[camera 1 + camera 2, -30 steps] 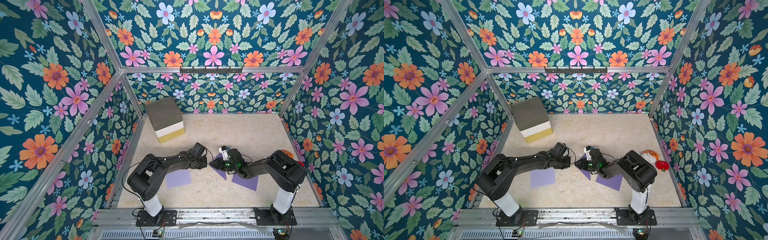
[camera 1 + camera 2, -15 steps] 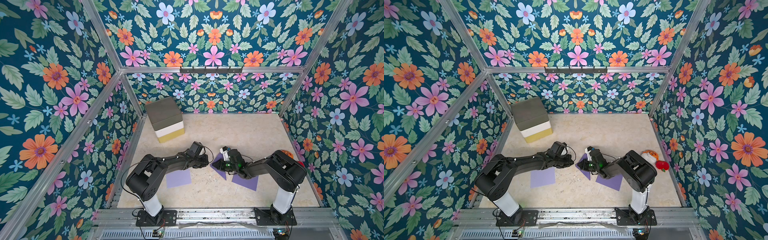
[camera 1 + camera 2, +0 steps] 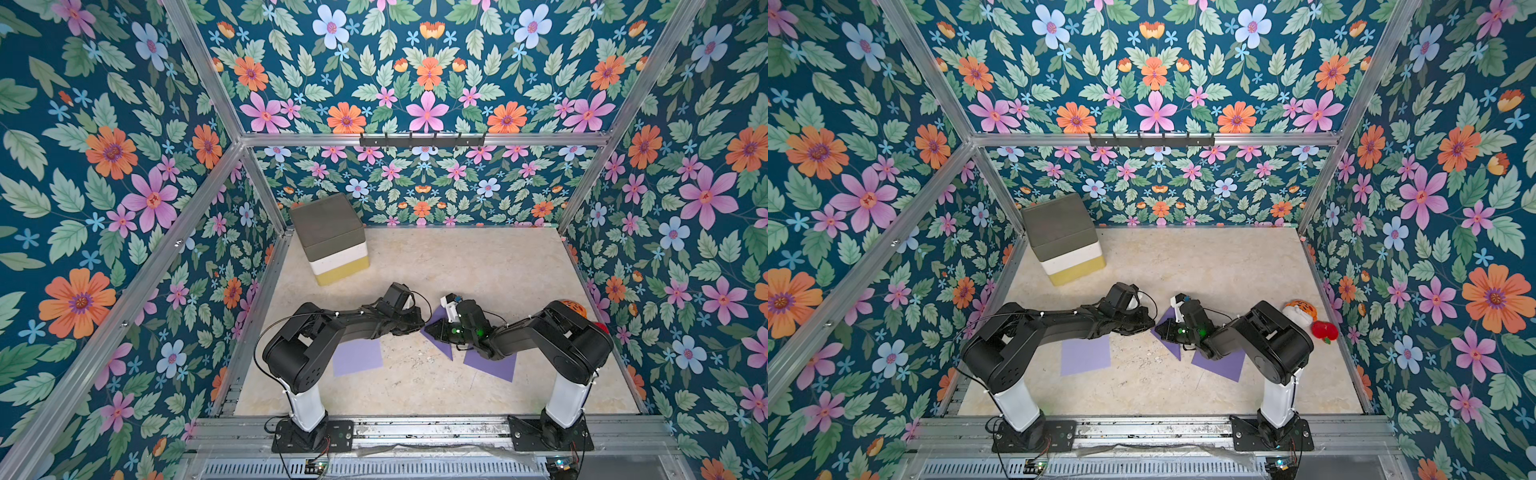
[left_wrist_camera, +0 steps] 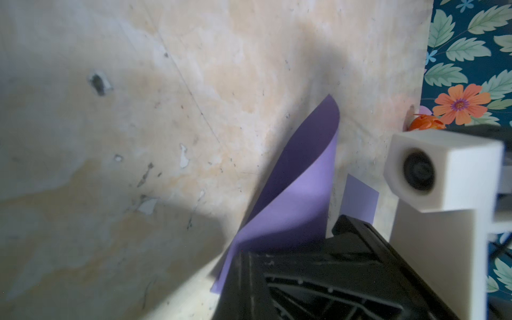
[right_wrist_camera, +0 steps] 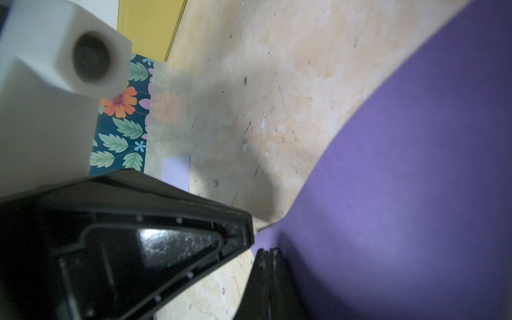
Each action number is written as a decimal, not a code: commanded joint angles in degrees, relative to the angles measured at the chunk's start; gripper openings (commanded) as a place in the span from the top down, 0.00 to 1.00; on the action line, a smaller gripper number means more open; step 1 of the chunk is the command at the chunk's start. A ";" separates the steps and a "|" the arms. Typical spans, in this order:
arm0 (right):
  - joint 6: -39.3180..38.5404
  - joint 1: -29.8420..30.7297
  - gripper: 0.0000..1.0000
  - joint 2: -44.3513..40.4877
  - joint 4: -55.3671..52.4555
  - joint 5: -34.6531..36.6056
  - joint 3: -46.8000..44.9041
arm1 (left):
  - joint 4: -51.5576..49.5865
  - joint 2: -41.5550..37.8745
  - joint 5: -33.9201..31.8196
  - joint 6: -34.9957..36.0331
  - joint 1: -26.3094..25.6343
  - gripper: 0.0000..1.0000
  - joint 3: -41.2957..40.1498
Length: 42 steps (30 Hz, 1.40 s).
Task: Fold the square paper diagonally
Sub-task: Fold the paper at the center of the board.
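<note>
Right wrist view: right tool [image 5: 267, 253] pinching curled purple paper [image 5: 401, 194]; left tool [image 5: 249, 235] pressed together at paper corner.

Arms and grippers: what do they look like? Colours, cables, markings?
Left arm and right arm match: black links on white base posts, black foot plates. Thin black cables loop alongside. Left gripper and right gripper are black ribbed wedges. The right wrist carries a white camera block and green lights.

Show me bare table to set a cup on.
Free: back half of the table, stacked block to right wall; front strip between arm bases. Crowded: the middle, both arms at the purple paper, flat sheets either side.
</note>
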 commanded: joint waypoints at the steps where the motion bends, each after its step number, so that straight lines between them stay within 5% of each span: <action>1: 0.17 0.09 1.00 0.35 -7.72 2.44 -0.38 | 1.15 0.52 0.72 -0.21 -0.21 1.00 -0.15; 13: 0.65 0.15 1.00 0.78 -8.21 2.73 0.32 | -4.07 0.90 -2.05 2.76 -1.93 1.00 -1.05; 32: 9.20 -0.63 1.00 -1.99 -4.55 3.26 -1.14 | -16.92 3.51 -16.75 6.91 -8.66 1.00 -0.50; 42: 10.22 -1.14 0.82 -5.16 -4.20 4.92 -3.05 | -19.31 5.18 -19.09 7.34 -9.63 1.00 0.18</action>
